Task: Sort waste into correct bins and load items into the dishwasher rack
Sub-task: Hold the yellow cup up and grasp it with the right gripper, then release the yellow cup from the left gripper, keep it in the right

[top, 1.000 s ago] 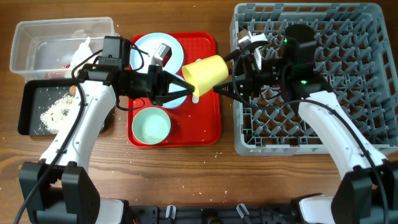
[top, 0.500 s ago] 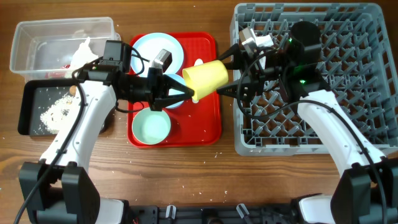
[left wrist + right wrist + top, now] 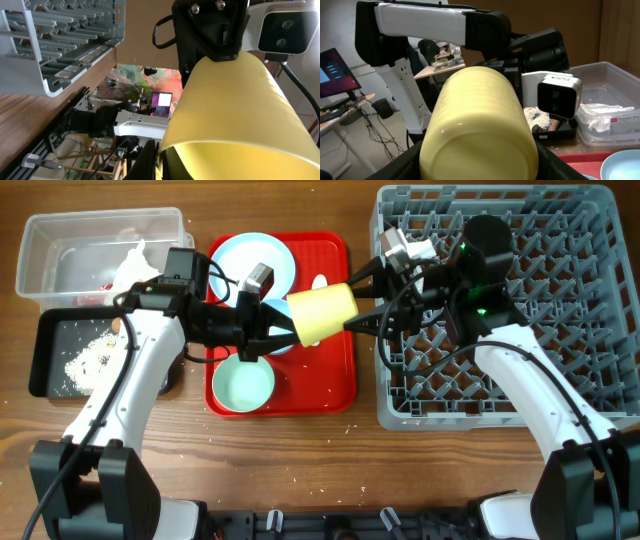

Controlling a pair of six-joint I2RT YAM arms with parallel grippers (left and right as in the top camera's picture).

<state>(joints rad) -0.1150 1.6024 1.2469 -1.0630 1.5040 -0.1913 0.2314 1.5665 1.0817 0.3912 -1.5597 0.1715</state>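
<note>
The yellow cup point(image 3: 322, 313) hangs sideways over the red tray, between my two grippers. My left gripper point(image 3: 296, 332) is shut on the cup's rim, one finger inside the mouth and one outside point(image 3: 161, 165). My right gripper point(image 3: 345, 305) reaches in from the dishwasher rack point(image 3: 560, 240), and its fingers lie against both sides of the cup's base point(image 3: 477, 165). The pale blue plate point(image 3: 235, 255) and the mint-green bowl point(image 3: 243, 383) sit on the red tray. The clear tub point(image 3: 60, 240) holds crumpled white paper point(image 3: 130, 265). The black tray point(image 3: 50, 350) holds rice grains point(image 3: 90, 360).
The red serving tray point(image 3: 335, 380) lies between the bins on the left and the grey rack on the right. Loose rice grains dot the wooden table in front of the tray. My left arm crosses over the black tray's right end.
My right gripper's fingers have drawn in from wide open onto the cup's base. The cup and both grippers have shifted only slightly over the red tray.
</note>
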